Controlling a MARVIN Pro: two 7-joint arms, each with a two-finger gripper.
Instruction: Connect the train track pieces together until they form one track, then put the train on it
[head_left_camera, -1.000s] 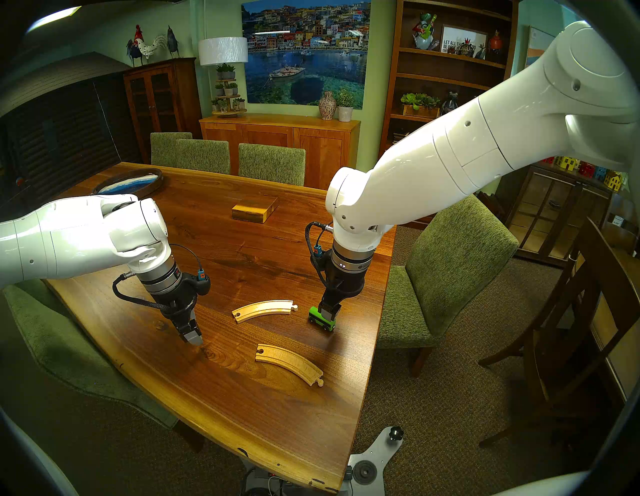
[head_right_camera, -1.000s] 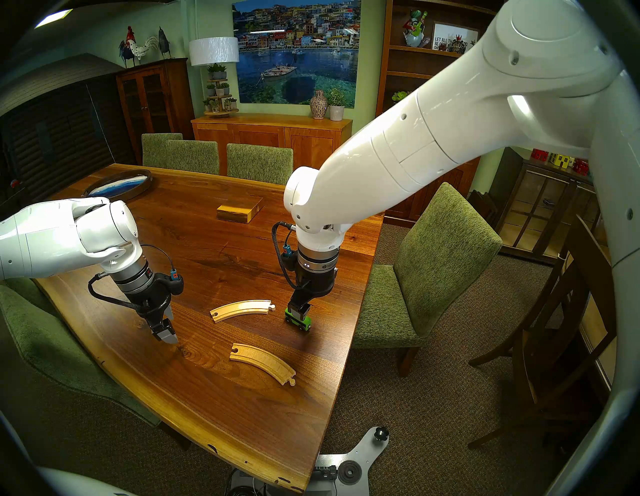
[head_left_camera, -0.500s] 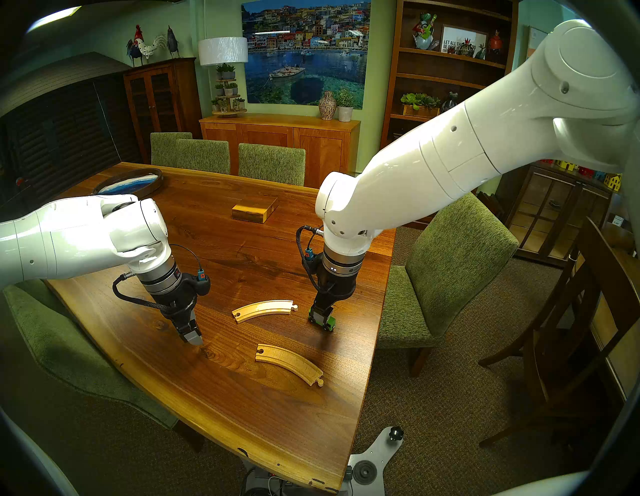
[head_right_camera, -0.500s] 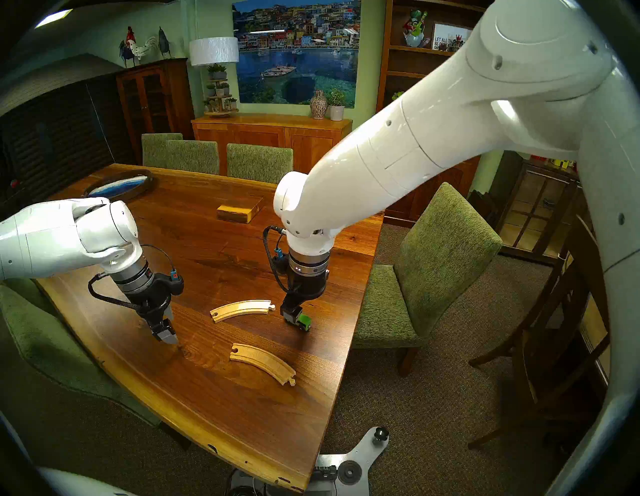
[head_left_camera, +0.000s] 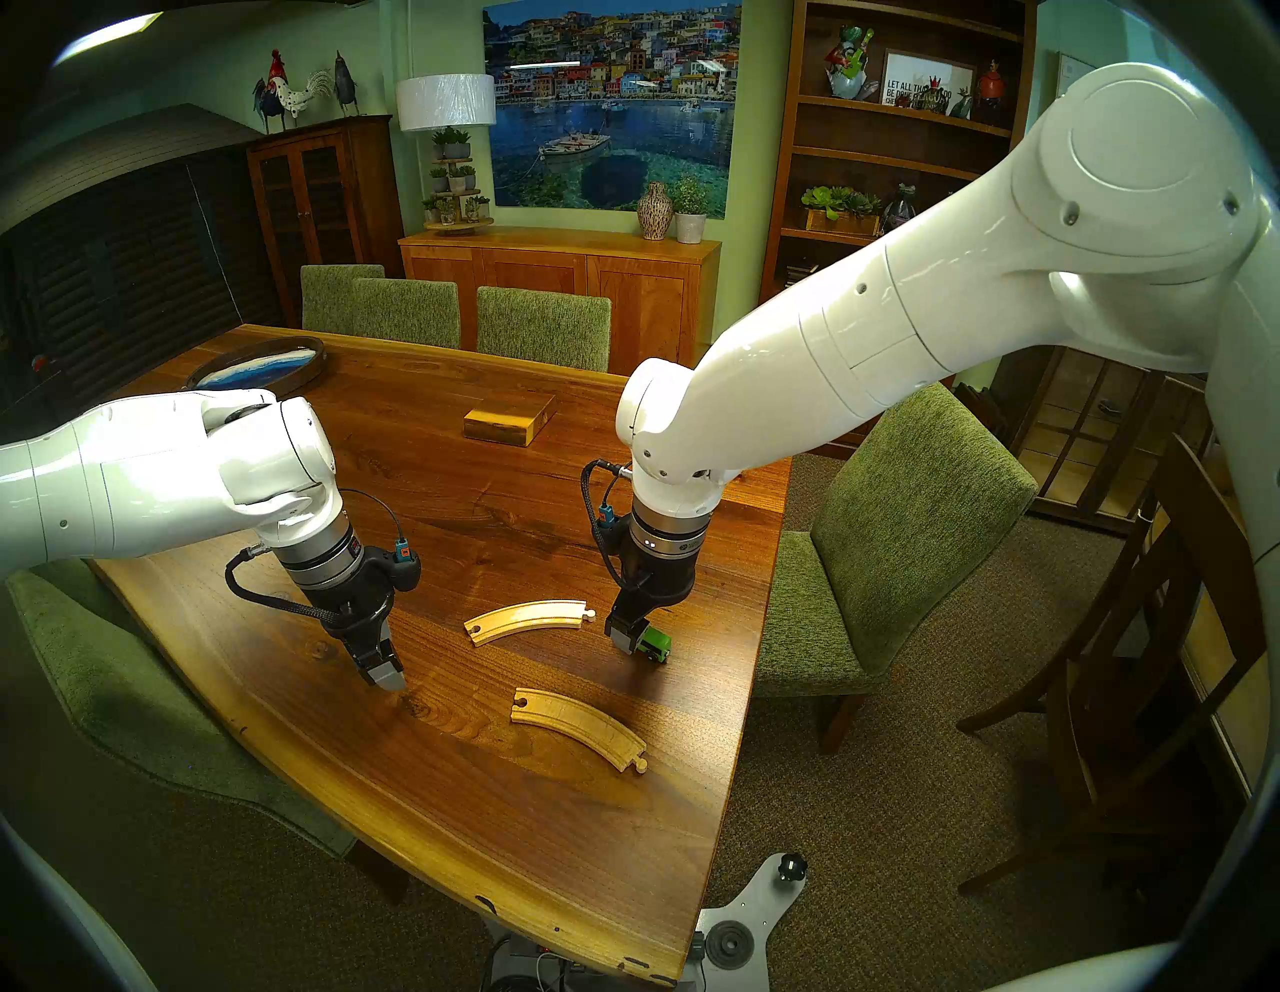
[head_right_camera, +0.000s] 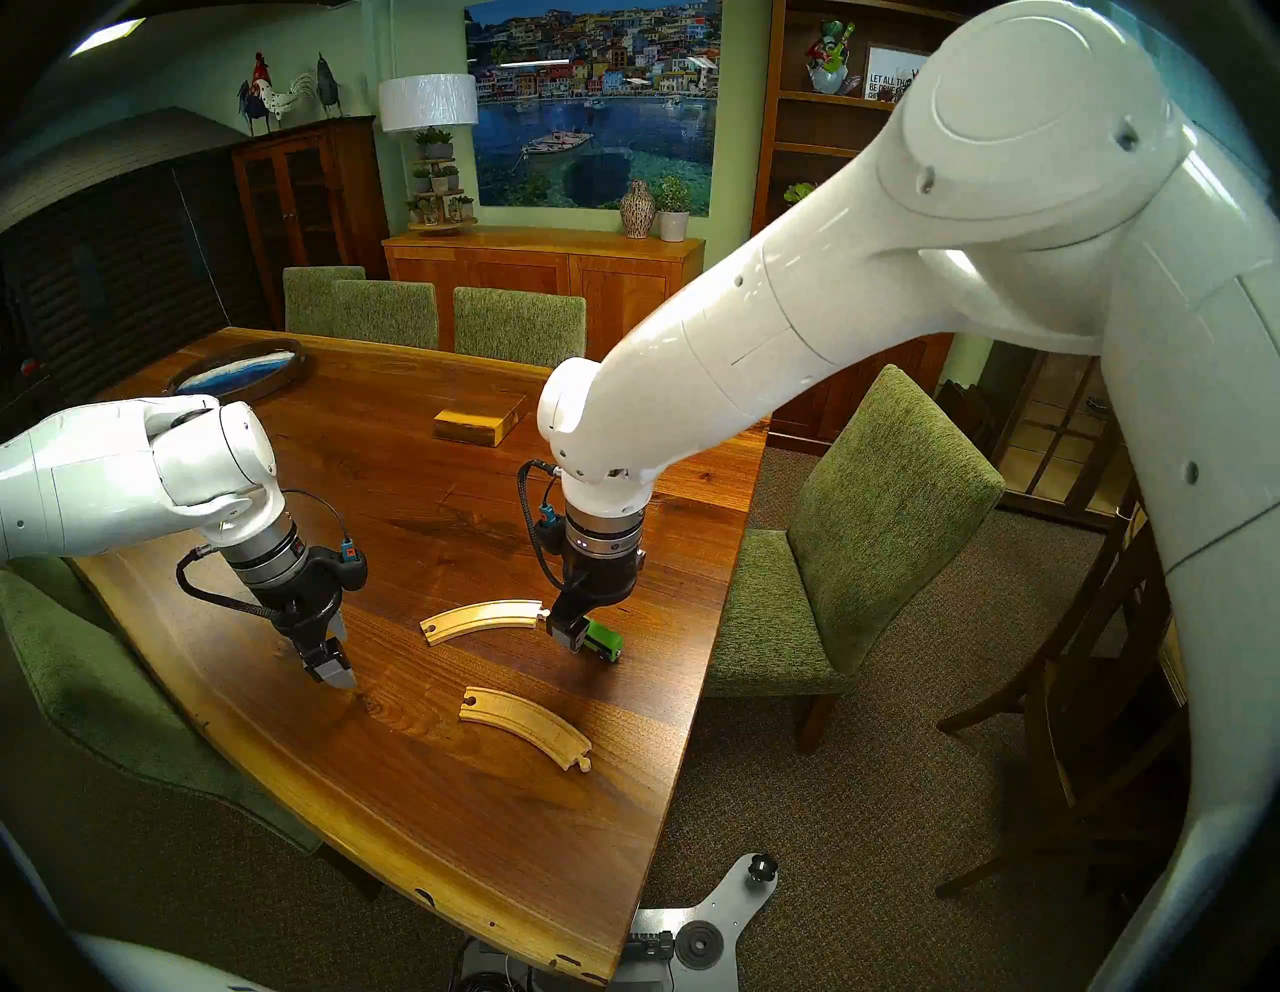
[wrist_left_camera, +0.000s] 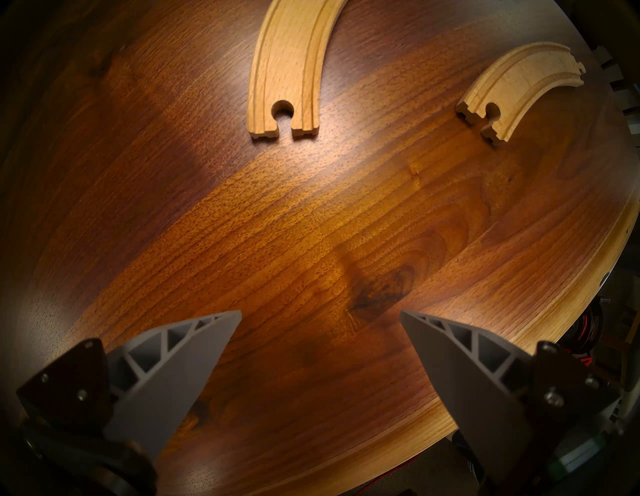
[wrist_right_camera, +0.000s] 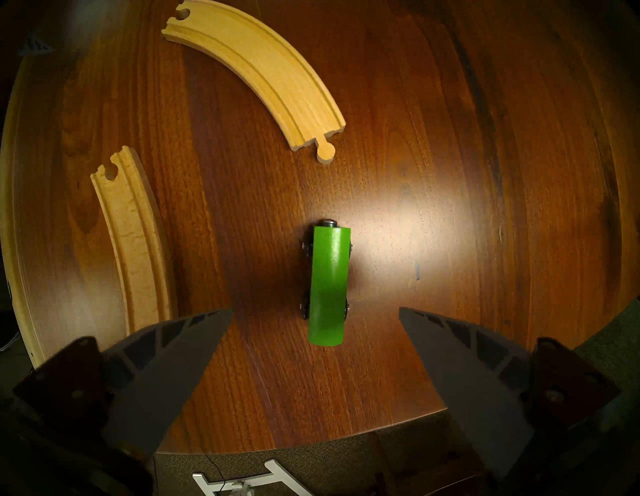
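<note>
we judge both tracks (head_left_camera: 528, 620) (head_left_camera: 580, 725) light, stiff wood, best pinched across their sides midway; our left gripper (wrist_left_camera: 320, 367) and right gripper (wrist_right_camera: 315, 360) gape empty, only the right one over the train (wrist_right_camera: 327, 285).

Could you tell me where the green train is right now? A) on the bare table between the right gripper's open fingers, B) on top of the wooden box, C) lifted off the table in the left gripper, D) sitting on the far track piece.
A: the right wrist view shows the green train on the table, untouched between the right gripper's spread fingers.
</note>
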